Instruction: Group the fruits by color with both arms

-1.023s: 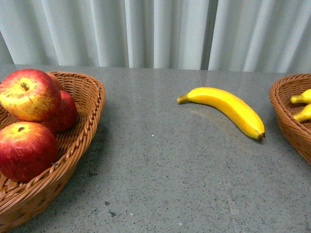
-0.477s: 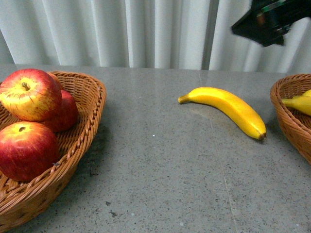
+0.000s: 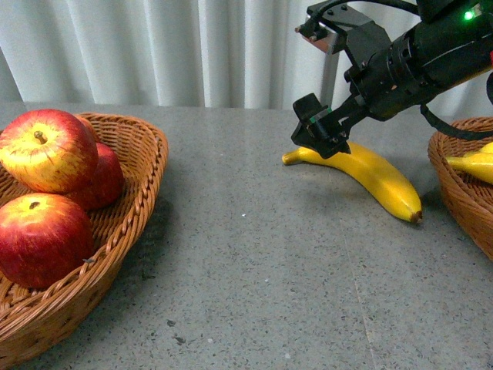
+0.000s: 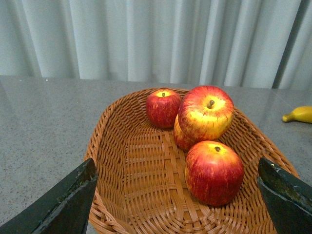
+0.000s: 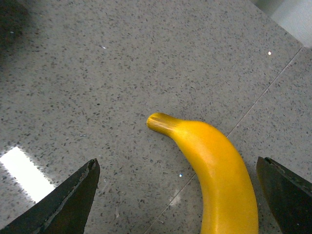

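Banana point(image 3: 362, 171) lay on the table point(image 3: 246, 277) under the right gripper point(image 3: 317, 132). Left gripper point(image 4: 175, 195) hung spread over the apples point(image 4: 204, 114). Right wrist view showed wide jaws around the banana's stem end; I'd move toward its thick middle before squeezing.

Red apples point(image 3: 46, 150) streaked yellow; banana point(image 3: 370, 176) plain yellow; baskets point(image 3: 142, 166) woven tan-orange; bench point(image 3: 246, 285) speckled grey; arm point(image 3: 400, 65) black.

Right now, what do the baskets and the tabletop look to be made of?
Left basket and right basket: woven wicker or rattan, brown with a slight sheen, strands visible. Tabletop: grey speckled stone or a stone-look composite, polished enough to show glare in the right wrist view.
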Motion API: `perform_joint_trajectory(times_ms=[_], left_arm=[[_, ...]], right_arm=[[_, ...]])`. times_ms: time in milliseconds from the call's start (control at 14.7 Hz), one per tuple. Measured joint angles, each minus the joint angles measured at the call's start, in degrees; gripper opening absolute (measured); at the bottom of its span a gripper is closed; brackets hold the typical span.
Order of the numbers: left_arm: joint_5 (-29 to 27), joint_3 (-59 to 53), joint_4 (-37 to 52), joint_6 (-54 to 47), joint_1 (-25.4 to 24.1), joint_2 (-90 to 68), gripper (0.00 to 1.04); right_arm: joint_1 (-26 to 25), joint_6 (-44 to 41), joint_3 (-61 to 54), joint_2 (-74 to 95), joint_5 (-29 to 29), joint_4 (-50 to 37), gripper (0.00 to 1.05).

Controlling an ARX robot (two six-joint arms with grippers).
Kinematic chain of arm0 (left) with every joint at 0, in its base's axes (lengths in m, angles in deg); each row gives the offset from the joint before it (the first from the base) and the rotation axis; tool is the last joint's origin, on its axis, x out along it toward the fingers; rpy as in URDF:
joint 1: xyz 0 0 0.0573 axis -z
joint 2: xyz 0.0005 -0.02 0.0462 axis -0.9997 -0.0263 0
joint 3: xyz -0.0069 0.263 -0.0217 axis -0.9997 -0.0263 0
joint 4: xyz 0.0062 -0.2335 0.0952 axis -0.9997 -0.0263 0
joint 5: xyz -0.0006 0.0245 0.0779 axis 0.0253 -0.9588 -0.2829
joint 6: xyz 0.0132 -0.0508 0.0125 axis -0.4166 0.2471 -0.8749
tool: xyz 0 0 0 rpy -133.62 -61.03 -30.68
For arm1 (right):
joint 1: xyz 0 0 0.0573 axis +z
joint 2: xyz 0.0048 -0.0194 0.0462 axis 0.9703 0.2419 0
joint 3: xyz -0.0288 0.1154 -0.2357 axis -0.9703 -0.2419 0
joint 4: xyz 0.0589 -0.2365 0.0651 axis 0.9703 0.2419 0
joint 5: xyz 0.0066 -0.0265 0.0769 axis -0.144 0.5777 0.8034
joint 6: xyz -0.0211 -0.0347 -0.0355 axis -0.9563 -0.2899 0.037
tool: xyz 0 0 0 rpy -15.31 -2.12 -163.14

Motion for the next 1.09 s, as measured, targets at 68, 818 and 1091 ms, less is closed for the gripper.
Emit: perform_joint_trajectory(times_ms=[68, 818, 1091], left_arm=[[0.0, 0.0, 0.0, 0.0, 0.0, 0.0, 0.98], [0.0, 0.0, 0.0, 0.0, 0.0, 0.0, 0.98], [0.0, 0.0, 0.0, 0.0, 0.0, 0.0, 0.98]], right_arm=[[0.3, -0.4, 1.8, 1.2, -1.2, 1.3, 0.98], [0.7, -3.2, 8.8, 10.4, -8.9, 7.5, 0.82], [0.5, -0.8, 8.0, 9.9, -8.0, 3.8, 0.38]])
